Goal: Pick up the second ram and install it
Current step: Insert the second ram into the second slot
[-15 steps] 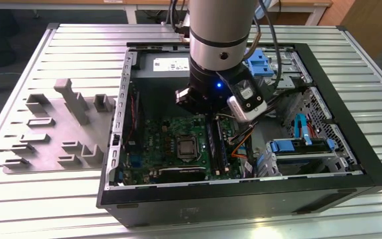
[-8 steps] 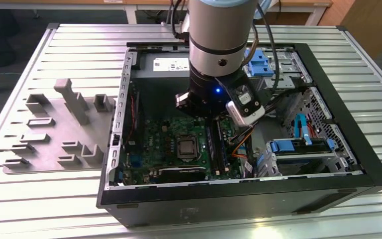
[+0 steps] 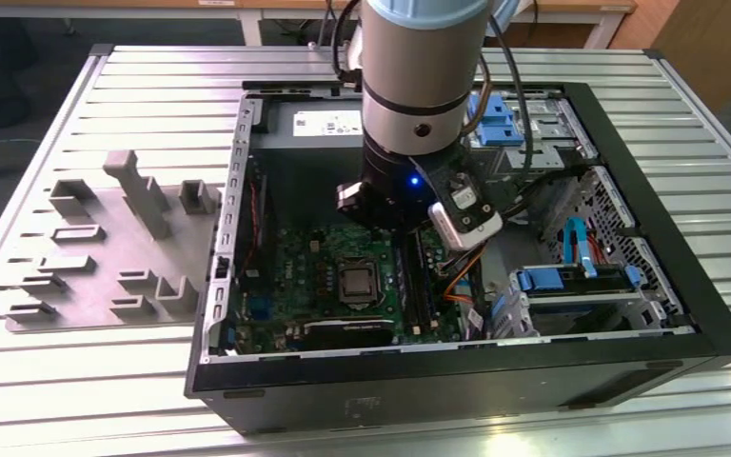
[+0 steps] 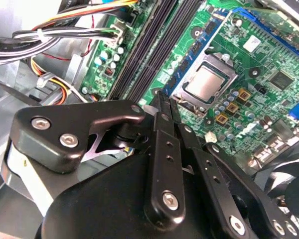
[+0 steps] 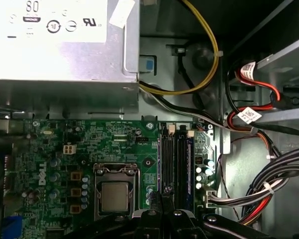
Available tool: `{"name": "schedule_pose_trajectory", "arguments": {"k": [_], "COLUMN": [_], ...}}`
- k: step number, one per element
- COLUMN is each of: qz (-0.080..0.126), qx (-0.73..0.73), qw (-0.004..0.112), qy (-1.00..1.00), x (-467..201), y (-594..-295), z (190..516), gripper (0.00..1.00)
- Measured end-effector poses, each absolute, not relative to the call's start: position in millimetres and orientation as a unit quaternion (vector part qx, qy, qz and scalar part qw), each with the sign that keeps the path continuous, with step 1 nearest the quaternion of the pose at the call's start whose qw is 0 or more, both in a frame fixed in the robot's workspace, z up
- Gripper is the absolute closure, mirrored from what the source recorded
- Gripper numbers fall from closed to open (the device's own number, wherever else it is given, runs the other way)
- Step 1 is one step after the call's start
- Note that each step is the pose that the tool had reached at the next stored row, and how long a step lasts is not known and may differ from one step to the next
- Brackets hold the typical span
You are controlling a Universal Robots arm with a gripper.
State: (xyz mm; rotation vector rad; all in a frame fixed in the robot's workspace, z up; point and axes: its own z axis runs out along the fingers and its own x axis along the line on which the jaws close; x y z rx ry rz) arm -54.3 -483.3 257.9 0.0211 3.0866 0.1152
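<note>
One claw (image 4: 165,101), its fingers (image 4: 162,132) closed together, hung over the black memory slots (image 5: 175,159) on the green motherboard (image 5: 114,137), beside the processor socket (image 5: 114,196), inside the open case (image 3: 467,369)

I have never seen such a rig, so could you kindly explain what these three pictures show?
A robot arm reaches into an open computer case lying on a slatted metal table, beside a grey fixture. The exterior view watches from off the arm; both wrist views ride on it, looking at the green motherboard. The gripper is at one end of the black memory slots, fingers closed together; whether they pinch anything thin, I cannot tell.
</note>
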Motion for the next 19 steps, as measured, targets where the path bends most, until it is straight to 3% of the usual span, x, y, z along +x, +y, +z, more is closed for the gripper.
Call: {"name": "schedule_pose_trajectory", "arguments": {"k": [19], "qz": [0.037], "qx": [0.026], "qw": [0.027], "qy": [0.999], "x": [-43.4], "y": [-487.0], "z": [242.0], "gripper": [0.88]}}
